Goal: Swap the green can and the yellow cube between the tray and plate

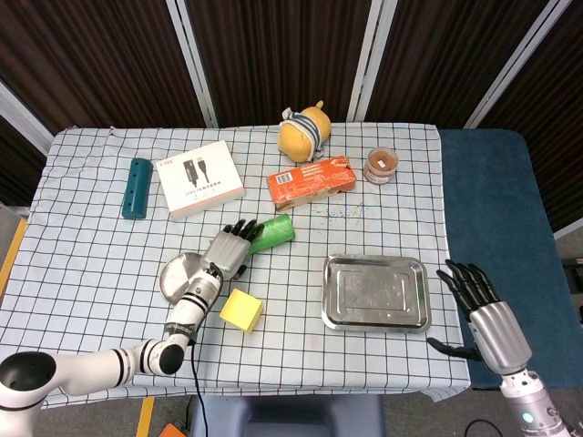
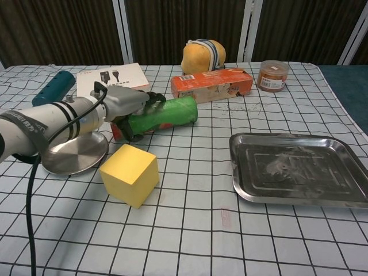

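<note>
The robot's left hand (image 2: 127,103) wraps over the lid end of the green can (image 2: 164,114), which lies on its side on the checked table (image 2: 195,218), on neither tray nor plate. Fingers (image 1: 241,229) curl around the tube, though a firm grip cannot be confirmed from either view. Just below the hand's wrist sits the round steel plate (image 2: 75,155), bare; nearer the robot and slightly right of the hand rests the yellow cube (image 2: 130,174), also on the table. Well to the hand's right lies the rectangular metal tray (image 2: 299,169), holding nothing.

The right hand (image 1: 483,305) hangs off the table's edge beyond the tray, fingers spread and holding nothing.

The can looks like a light, stiff cardboard snack tube; it would likely roll if nudged and is best taken around mid-body, across its axis. The cube appears to be soft foam, light and easy to squeeze, so opposite flat faces suit it.

Beyond the hand stand a white box (image 2: 112,77) printed with a cable picture and an orange carton (image 2: 211,84); their writing, like the can's label, is too small to read.
</note>
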`<action>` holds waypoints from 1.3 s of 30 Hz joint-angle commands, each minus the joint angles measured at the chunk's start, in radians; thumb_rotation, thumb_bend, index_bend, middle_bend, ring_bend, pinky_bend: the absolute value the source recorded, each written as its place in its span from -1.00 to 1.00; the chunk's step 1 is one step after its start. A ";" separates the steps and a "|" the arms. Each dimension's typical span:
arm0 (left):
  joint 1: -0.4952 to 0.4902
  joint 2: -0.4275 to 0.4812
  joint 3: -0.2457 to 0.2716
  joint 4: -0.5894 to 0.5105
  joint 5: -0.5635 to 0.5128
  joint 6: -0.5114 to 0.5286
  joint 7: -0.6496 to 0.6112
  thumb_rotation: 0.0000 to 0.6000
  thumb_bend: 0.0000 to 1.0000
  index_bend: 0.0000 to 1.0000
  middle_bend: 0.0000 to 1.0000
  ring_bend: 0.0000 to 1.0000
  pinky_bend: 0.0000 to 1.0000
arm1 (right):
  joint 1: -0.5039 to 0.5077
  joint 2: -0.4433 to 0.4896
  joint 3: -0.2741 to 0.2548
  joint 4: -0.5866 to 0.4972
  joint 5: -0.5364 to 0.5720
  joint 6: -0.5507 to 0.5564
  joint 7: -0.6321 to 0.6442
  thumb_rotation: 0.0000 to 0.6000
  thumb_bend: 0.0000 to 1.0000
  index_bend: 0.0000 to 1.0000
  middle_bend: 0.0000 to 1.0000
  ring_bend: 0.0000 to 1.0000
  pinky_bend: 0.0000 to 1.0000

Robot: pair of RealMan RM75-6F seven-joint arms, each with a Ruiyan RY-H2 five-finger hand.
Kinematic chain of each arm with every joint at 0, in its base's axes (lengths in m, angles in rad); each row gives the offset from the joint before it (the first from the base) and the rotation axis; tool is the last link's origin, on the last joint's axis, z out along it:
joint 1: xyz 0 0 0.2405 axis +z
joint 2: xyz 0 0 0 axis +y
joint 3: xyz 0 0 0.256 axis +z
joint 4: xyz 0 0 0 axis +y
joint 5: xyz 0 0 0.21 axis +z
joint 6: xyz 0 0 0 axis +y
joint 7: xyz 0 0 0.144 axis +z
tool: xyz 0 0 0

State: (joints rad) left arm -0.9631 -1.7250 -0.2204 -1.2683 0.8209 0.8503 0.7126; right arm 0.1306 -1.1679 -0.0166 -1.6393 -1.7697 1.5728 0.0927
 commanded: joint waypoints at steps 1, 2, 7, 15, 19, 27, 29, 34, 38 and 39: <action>-0.018 -0.025 0.019 0.052 0.003 -0.023 -0.008 1.00 -0.27 -1.00 -1.00 -1.00 -0.55 | 0.001 0.003 0.000 -0.001 -0.001 0.002 0.006 1.00 -0.85 -1.00 -1.00 -1.00 -1.00; -0.022 -0.030 0.025 0.068 0.005 -0.029 -0.005 1.00 -0.27 -1.00 -1.00 -1.00 -0.55 | 0.000 0.003 -0.001 -0.001 -0.003 0.003 0.008 1.00 -0.85 -1.00 -1.00 -1.00 -1.00; -0.029 -0.067 0.044 0.150 0.035 -0.034 -0.027 1.00 -0.27 -1.00 -1.00 -1.00 -0.53 | 0.002 0.007 -0.005 -0.001 -0.007 0.000 0.018 1.00 -0.85 -1.00 -1.00 -1.00 -1.00; 0.001 -0.166 0.076 0.334 0.205 0.040 -0.183 1.00 -0.27 -1.00 -0.55 -0.58 -0.06 | 0.005 0.012 -0.009 -0.004 -0.008 -0.008 0.028 1.00 -0.85 -1.00 -1.00 -1.00 -1.00; 0.012 -0.203 0.091 0.418 0.280 0.064 -0.263 1.00 -0.21 -0.86 -0.32 -0.32 0.21 | 0.007 0.013 -0.010 -0.004 -0.006 -0.012 0.030 1.00 -0.85 -1.00 -1.00 -1.00 -1.00; 0.033 -0.231 0.094 0.508 0.401 0.147 -0.401 1.00 -0.03 -0.47 0.00 0.02 0.55 | 0.010 0.013 -0.010 -0.004 -0.005 -0.018 0.031 1.00 -0.85 -1.00 -1.00 -1.00 -1.00; 0.042 -0.218 0.094 0.504 0.431 0.179 -0.439 1.00 0.02 -0.37 0.04 0.07 0.59 | 0.010 0.013 -0.010 -0.003 -0.004 -0.017 0.031 1.00 -0.85 -1.00 -1.00 -1.00 -1.00; 0.089 -0.126 0.095 0.382 0.461 0.232 -0.463 1.00 0.04 -0.25 0.07 0.10 0.59 | 0.009 0.013 -0.011 -0.005 -0.006 -0.016 0.033 1.00 -0.85 -1.00 -1.00 -1.00 -1.00; 0.151 -0.015 0.127 0.226 0.486 0.274 -0.446 1.00 0.04 -0.24 0.07 0.10 0.59 | 0.008 0.014 -0.013 -0.006 -0.009 -0.013 0.036 1.00 -0.85 -1.00 -1.00 -1.00 -1.00; 0.171 0.018 0.138 0.179 0.487 0.281 -0.438 1.00 0.04 -0.24 0.07 0.10 0.59 | 0.008 0.013 -0.012 -0.006 -0.009 -0.012 0.035 1.00 -0.85 -1.00 -1.00 -1.00 -1.00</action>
State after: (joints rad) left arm -0.8517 -1.8026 -0.1112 -0.9674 1.2876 1.0940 0.2630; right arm 0.1389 -1.1551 -0.0288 -1.6453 -1.7788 1.5605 0.1278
